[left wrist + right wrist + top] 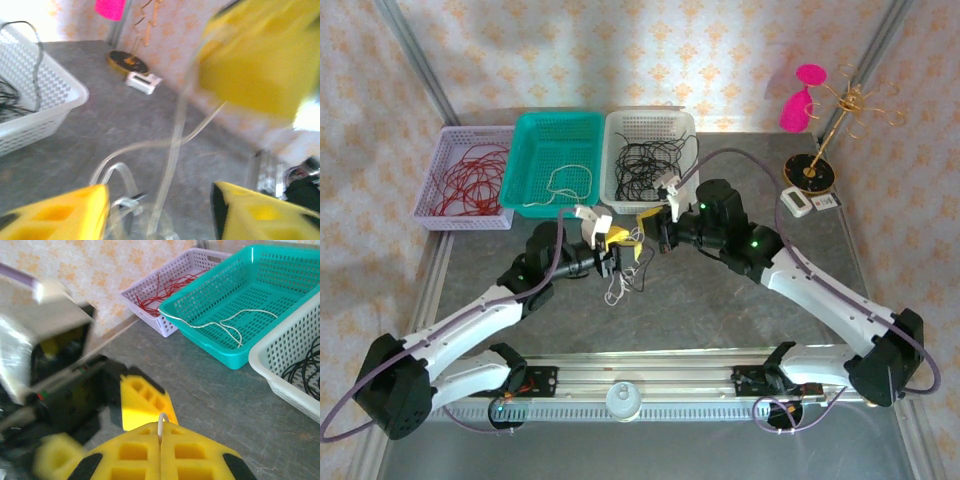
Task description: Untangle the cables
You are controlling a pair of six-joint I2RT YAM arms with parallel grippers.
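Observation:
A small clump of white and black cables (618, 285) hangs over the grey table, just under both grippers at mid-table. My right gripper (160, 432) is shut on a white cable loop (161, 421) that pokes up between its yellow fingertips; in the top view the right gripper (645, 228) sits beside my left gripper (623, 252). In the left wrist view the left gripper (157, 215) stands open, its yellow fingers (55, 212) wide apart. White cable strands (172, 150) run loose between them, with a short black bit low down.
Three baskets line the back: lilac (448, 140) with red cables (470, 180), teal (525, 135) with one white cable (565, 185), white (620, 125) with black cables (655, 165). A gold stand (835, 120) on a black base and a small white device (798, 203) stand at the right.

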